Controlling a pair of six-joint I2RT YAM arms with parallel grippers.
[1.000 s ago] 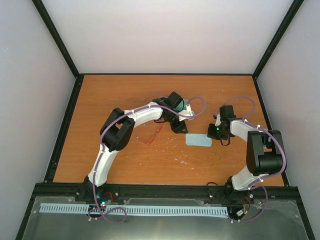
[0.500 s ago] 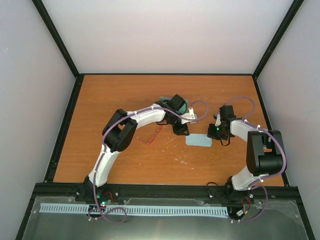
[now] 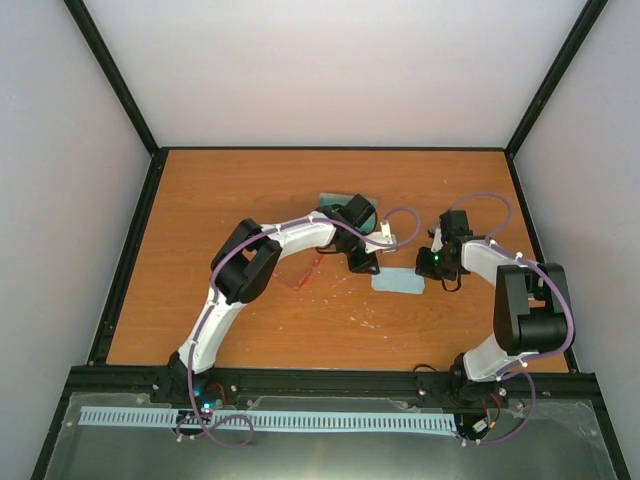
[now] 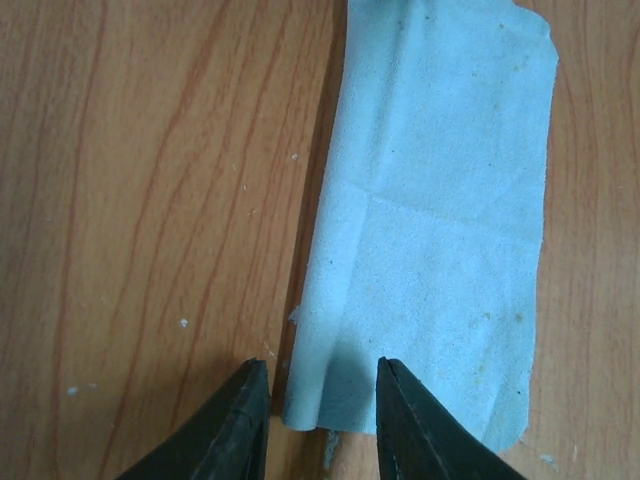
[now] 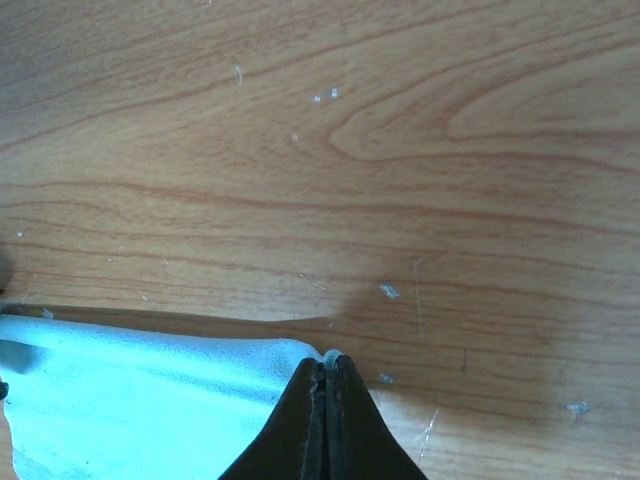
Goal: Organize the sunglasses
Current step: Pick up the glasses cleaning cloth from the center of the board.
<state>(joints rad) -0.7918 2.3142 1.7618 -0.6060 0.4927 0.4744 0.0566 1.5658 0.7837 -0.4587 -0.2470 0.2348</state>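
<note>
Sunglasses lie left of centre on the bench, untouched. Handling the blue cloth seems the current step. The right claw pinches its corner, while the left claw stands apart, straddling its edge. It likely needs to close there next.

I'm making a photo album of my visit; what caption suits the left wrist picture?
Open jaws of the left arm straddle a corner of the light blue cloth on the wooden table.
</note>
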